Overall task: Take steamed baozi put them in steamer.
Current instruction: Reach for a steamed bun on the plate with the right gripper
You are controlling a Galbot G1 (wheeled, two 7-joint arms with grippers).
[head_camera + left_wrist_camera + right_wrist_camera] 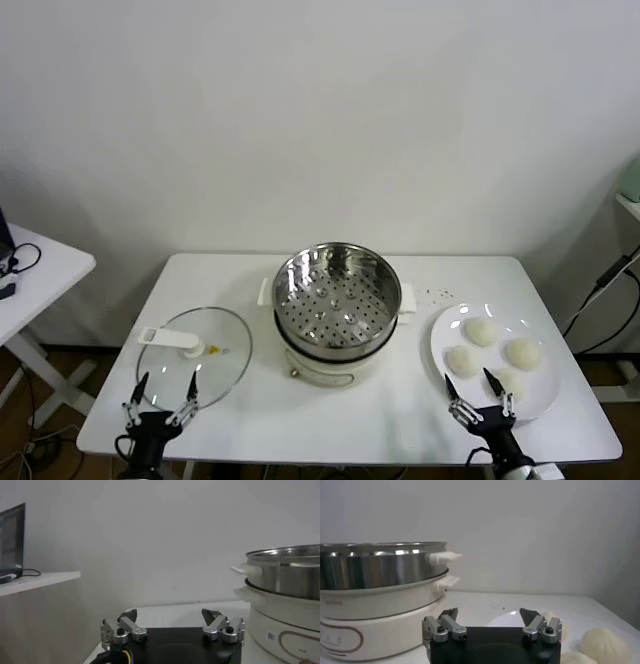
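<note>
Where wall meets white table [250, 410]

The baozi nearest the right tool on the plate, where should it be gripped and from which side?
Grip that baozi across its rounded sides, low on the dome, coming straight down from above. It is smooth, domed and probably soft, and sits flat on the white plate beside three others, so a gentle top-down pinch by the open right tool looks safest.

Four steamed baozi [490, 354] — smooth, domed, cream-white — sit clustered on a white plate [445, 325] near the table's [240, 415] right edge. The steamer [335, 300] — a shiny perforated steel basket, holding nothing, upright atop a cream-white pot — stands at the table's middle, toward the back edge.
</note>
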